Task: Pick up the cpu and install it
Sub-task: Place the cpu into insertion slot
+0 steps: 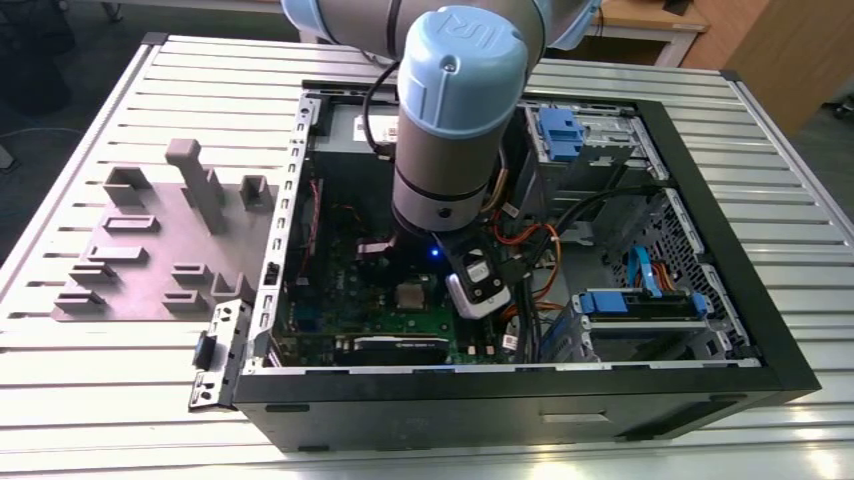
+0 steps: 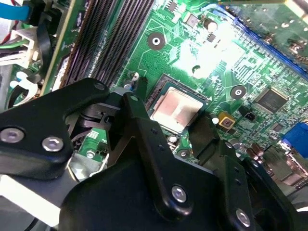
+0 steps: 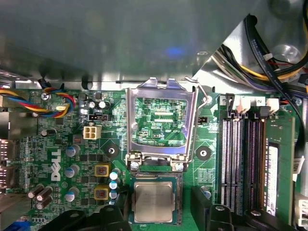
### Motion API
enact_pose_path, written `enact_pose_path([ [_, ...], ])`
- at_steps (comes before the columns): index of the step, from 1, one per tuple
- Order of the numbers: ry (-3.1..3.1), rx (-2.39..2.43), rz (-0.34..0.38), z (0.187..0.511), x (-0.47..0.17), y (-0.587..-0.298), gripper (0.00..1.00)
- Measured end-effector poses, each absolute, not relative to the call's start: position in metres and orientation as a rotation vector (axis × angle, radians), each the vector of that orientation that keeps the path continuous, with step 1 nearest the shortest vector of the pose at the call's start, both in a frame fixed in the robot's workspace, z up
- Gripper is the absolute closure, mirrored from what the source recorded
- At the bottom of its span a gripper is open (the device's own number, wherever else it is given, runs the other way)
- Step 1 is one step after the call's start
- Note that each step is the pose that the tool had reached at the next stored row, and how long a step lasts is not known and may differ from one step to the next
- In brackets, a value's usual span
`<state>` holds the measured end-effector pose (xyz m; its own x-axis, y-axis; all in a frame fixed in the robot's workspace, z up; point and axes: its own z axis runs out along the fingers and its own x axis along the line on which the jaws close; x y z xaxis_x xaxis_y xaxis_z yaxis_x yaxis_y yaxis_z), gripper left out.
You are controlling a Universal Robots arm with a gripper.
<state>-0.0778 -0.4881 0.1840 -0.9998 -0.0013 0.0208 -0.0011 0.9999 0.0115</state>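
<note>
Item: small flat square cpu with a silvery-grey metal top (image 3: 153, 202), lying flat in the socket recess of the green motherboard (image 3: 207, 137). It is sitting just beside the hinge of the long silver rectangular socket bracket (image 3: 161, 122), which is lying folded open.
Tool: black two-fingered gripper (image 2: 171, 118), hovering over the chip, its fingers (image 2: 144, 134) standing spread on either side of it; contact cannot be told.
Housing: black open computer case (image 1: 534, 410), resting on a slatted metal table (image 1: 107, 400).
</note>
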Motion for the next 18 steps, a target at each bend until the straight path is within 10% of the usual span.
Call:
enact_pose_path([
  [18, -3.121, 0.002, -0.033, 0.1887, -0.082, -0.4881, 0.4],
])
